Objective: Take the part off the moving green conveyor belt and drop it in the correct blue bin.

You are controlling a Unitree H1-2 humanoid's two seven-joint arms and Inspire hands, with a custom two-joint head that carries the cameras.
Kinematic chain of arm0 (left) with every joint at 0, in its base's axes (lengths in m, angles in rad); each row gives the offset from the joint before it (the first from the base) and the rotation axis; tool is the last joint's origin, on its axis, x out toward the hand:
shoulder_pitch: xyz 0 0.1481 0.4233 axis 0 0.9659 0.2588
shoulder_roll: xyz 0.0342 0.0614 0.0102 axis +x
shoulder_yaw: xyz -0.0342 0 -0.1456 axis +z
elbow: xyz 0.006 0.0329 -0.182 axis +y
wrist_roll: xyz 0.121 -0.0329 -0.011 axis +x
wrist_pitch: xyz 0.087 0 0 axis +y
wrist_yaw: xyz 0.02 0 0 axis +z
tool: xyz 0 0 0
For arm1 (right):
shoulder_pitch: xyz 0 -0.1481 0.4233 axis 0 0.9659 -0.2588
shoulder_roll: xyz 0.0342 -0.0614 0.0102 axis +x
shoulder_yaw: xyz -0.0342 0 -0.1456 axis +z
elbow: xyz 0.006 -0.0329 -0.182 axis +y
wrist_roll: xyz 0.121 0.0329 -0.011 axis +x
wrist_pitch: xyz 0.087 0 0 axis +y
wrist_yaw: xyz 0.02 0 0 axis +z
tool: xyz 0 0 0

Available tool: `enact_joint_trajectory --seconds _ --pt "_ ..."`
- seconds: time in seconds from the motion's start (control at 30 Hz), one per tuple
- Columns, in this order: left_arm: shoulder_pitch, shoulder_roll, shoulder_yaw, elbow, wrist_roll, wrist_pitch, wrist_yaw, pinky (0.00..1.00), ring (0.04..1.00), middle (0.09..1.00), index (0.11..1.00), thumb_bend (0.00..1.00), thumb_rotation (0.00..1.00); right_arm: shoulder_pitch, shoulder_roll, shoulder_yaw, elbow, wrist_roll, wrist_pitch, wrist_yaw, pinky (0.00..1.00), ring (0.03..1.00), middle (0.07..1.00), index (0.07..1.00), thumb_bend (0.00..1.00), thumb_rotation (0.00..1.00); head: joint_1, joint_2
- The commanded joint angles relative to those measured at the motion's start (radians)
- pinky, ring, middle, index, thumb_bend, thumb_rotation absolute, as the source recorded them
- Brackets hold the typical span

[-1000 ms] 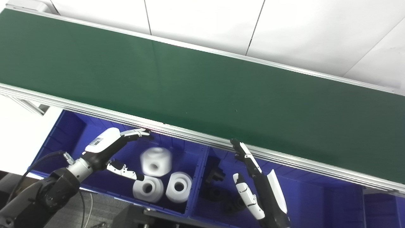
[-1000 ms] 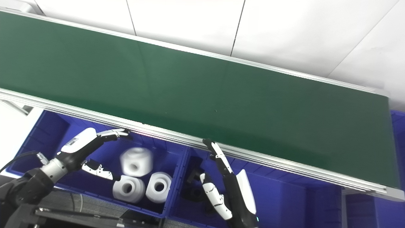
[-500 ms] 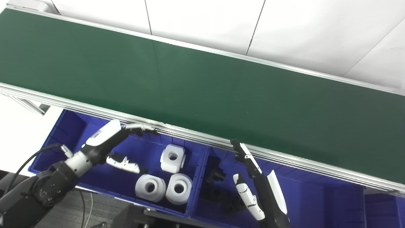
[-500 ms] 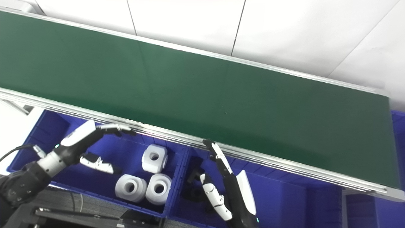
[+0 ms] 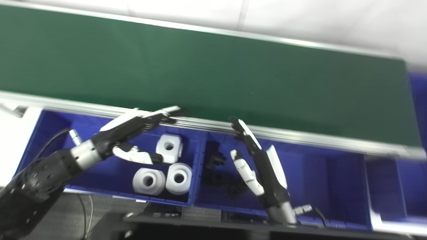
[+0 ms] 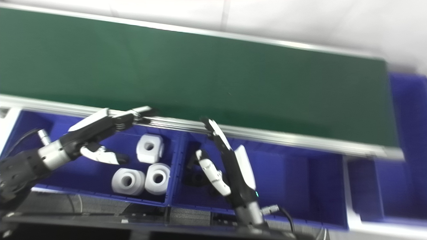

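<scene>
Both spread and empty: left hand (image 5: 133,128) at the conveyor belt (image 5: 206,76) rail, right hand (image 5: 258,163) likewise; could snag there.

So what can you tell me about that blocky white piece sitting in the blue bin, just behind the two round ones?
The blocky white part looks like matte plastic, a chunky cube with chamfered corners and a round hole in its upward face. It rests a little tilted in the left blue bin, behind two round white parts, close to them. The left hand hovers beside it, open, thumb reaching toward it; contact is unclear.
</scene>
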Motion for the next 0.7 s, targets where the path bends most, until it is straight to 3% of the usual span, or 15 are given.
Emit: enact_joint_trajectory --seconds 0.0,0.13,0.4,0.47,0.53,0.57,0.6,0.67 --pt "-0.016 -0.014 0.019 -0.009 0.003 -0.024 -0.021 0.93 0.991 1.000 0.993 0.44 0.67 0.017 0.032 0.022 -0.023 -0.007 0.001 -0.011 0.89 0.958 0.977 0.960 0.43 1.00 0.004 0.002" --pt "-0.003 -0.043 0.039 0.000 0.003 -0.034 -0.046 0.92 0.983 1.000 0.989 0.44 0.70 0.039 0.029 0.020 -0.029 -0.013 -0.009 -0.035 0.88 0.938 0.970 0.945 0.43 1.00 0.020 -0.007" --pt "0.045 -0.070 0.070 0.018 0.070 -0.099 -0.061 0.95 0.990 1.000 0.993 0.40 0.73 0.054 0.012 0.030 0.005 -0.020 -0.042 -0.058 0.88 0.936 0.965 0.942 0.42 1.00 0.056 -0.097" --pt "0.067 -0.075 0.079 0.043 0.095 -0.140 -0.058 0.95 0.991 1.000 0.992 0.40 0.73 0.064 0.014 0.041 0.029 -0.036 -0.060 -0.075 0.87 0.933 0.963 0.940 0.42 1.00 0.034 -0.215" --pt "0.084 -0.082 0.084 0.081 0.109 -0.182 -0.061 0.95 0.991 1.000 0.986 0.40 0.73 0.072 0.015 0.053 0.064 -0.048 -0.082 -0.094 0.87 0.931 0.963 0.937 0.43 1.00 0.020 -0.282" --pt "0.087 -0.090 0.087 0.097 0.107 -0.191 -0.067 0.94 0.989 1.000 0.983 0.40 0.73 0.074 0.014 0.058 0.081 -0.052 -0.093 -0.103 0.86 0.931 0.963 0.937 0.44 1.00 0.020 -0.282" --pt "0.089 -0.100 0.090 0.111 0.113 -0.194 -0.069 0.92 0.976 0.996 0.971 0.41 0.69 0.076 0.014 0.062 0.100 -0.054 -0.106 -0.113 0.86 0.929 0.961 0.933 0.45 1.00 0.010 -0.333" --pt "0.092 -0.116 0.094 0.123 0.130 -0.195 -0.069 0.89 0.959 0.989 0.958 0.41 0.66 0.077 0.013 0.067 0.124 -0.056 -0.123 -0.129 0.85 0.925 0.957 0.926 0.44 0.98 0.014 -0.349"
